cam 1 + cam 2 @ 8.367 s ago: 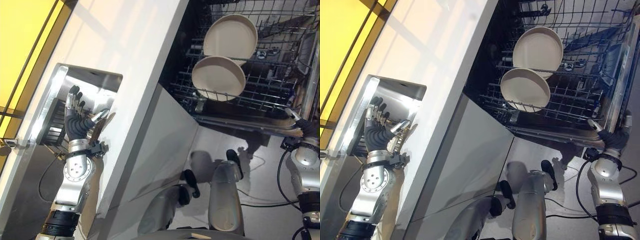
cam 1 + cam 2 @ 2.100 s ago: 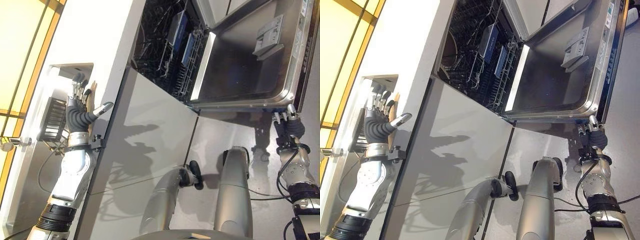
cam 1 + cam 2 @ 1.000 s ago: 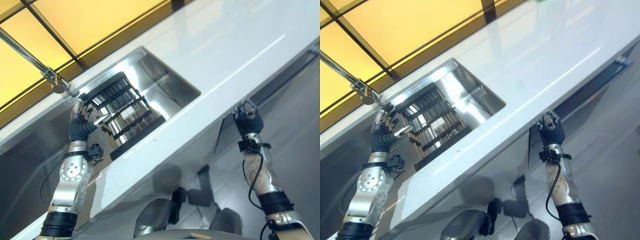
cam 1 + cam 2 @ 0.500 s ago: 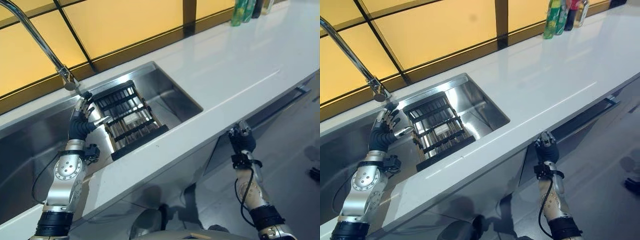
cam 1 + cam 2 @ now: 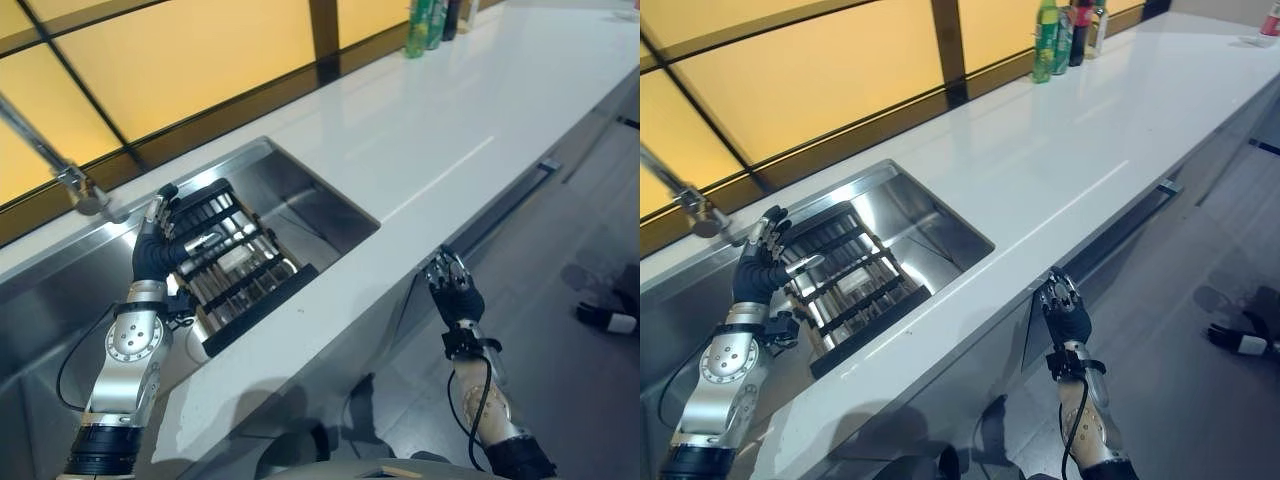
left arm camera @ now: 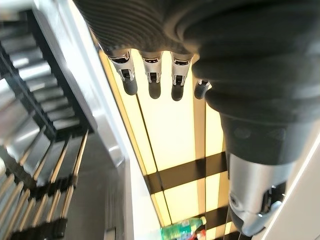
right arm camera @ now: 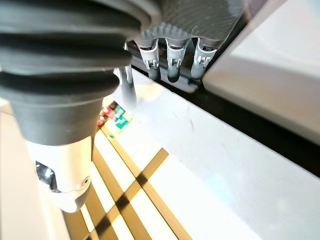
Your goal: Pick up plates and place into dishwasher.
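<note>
Meanwhile, at the counter:
Left hand (image 5: 152, 255): raised with straight, spread fingers over the stainless steel sink (image 5: 310, 195), beside the black slatted dish rack (image 5: 240, 270).
Right hand (image 5: 455, 298): held below the long white countertop (image 5: 440, 130) edge, fingers relaxed and empty.
Plates: none could be made out.
Background: green and dark bottles (image 5: 1065, 30) stood at the counter's far end.

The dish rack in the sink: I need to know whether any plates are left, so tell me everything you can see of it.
The dish rack is a black frame with rows of silvery slats, lying tilted inside the steel sink, its low end toward the counter. Its slots look empty; no plate shows. The left hand hovers open at its far corner; contact cannot be told.
</note>
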